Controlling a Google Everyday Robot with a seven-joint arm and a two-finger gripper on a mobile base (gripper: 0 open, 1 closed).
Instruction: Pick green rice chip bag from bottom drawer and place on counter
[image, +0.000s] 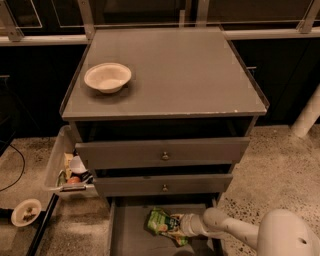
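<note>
The green rice chip bag (161, 222) lies in the open bottom drawer (131, 235), toward its back right. My gripper (181, 227) reaches in from the right on a white arm (235, 230) and is at the bag's right end, touching or holding it. The counter (175, 70) is the flat grey cabinet top above.
A white bowl (107, 76) sits on the counter's left side. Two knob-fronted drawers (162, 156) stand slightly open above the bottom drawer. A clear bin of items (67, 170) hangs at the cabinet's left. A small bowl (26, 212) lies on the floor at the left.
</note>
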